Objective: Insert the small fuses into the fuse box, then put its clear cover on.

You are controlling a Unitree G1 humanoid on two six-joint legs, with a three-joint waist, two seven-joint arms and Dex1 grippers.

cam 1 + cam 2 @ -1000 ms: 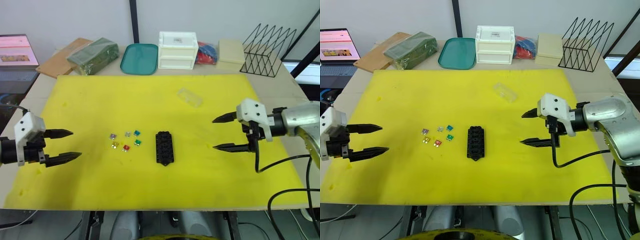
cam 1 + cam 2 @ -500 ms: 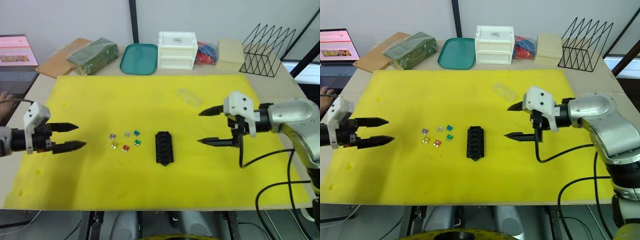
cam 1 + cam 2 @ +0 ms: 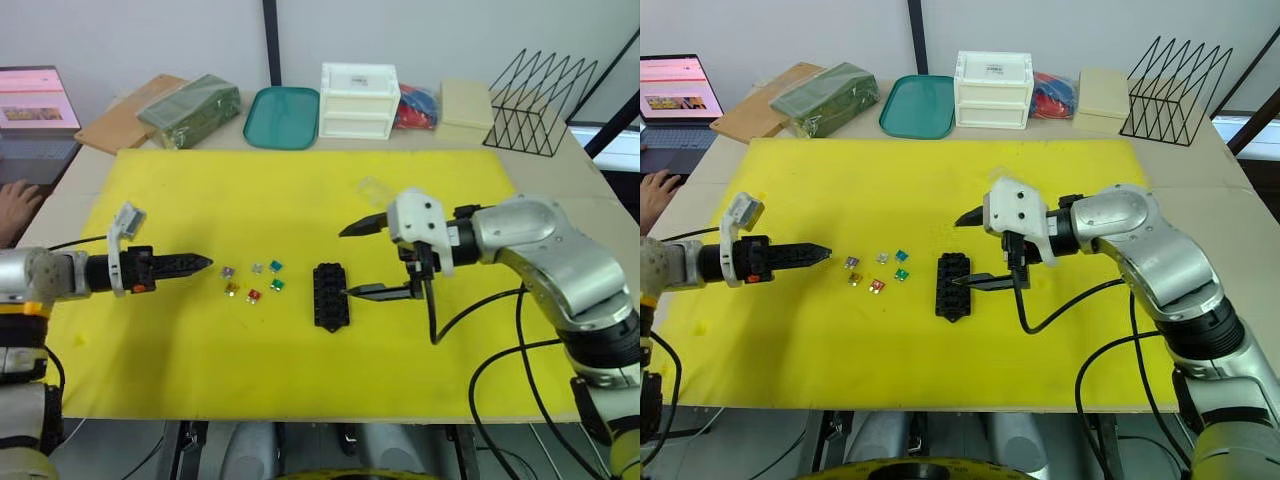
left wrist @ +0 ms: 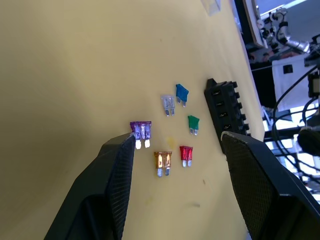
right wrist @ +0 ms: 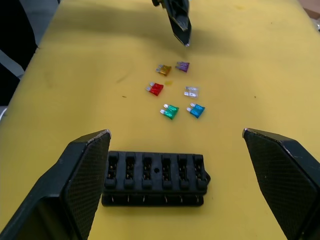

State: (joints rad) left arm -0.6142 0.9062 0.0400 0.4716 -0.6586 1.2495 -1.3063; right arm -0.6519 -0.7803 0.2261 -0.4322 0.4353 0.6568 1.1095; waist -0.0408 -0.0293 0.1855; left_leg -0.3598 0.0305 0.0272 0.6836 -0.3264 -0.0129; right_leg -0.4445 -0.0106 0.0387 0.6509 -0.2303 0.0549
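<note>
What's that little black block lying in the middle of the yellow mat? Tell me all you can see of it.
The fuse box is a small black rectangular block that looks like plastic, with a single row of six slots, all empty. It lies flat on the yellow mat, slots facing up. The small fuses lie loose beside it, apart from it. The right pincer is open, with one finger close to the block's edge; I cannot tell if it touches.

The small fuses (image 3: 252, 281) lie just left of the fuse box (image 3: 329, 296); the clear cover (image 3: 374, 188) behind.
</note>
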